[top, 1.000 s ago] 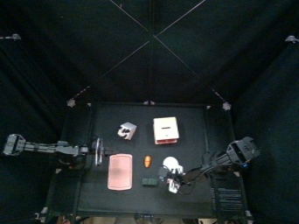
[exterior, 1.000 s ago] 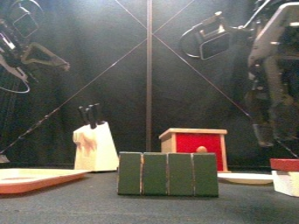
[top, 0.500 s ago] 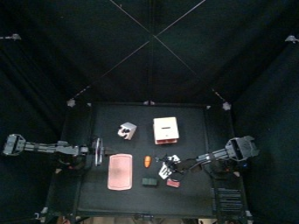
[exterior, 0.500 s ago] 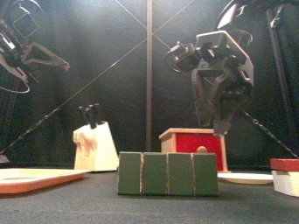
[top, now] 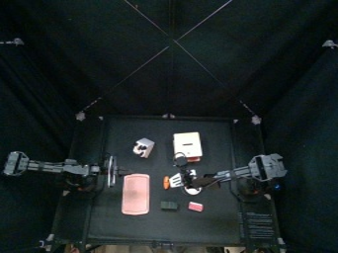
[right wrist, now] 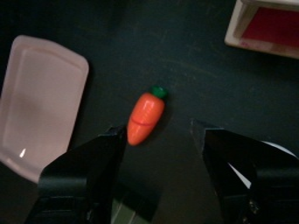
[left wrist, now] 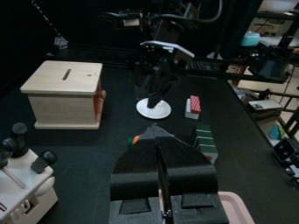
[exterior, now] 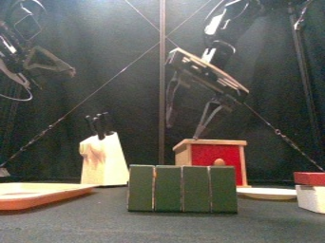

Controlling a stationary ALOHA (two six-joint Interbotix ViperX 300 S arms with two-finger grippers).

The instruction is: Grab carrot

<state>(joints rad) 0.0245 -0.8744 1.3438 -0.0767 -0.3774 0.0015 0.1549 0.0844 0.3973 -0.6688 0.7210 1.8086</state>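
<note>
Black tabletop [right wrist: 205, 79] surrounds carrot [right wrist: 146, 116], open right fingers [right wrist: 105, 149] flanking it.

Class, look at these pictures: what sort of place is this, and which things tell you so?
Probably a robot test pen: black curtains enclose a small black table set with toys, a carrot, a pink tray, beneath two arms.

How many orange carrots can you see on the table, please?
1. The small orange carrot with a green tip lies on the black table beside the long pink tray, between the open right gripper jaws. Others may be hidden.
</note>
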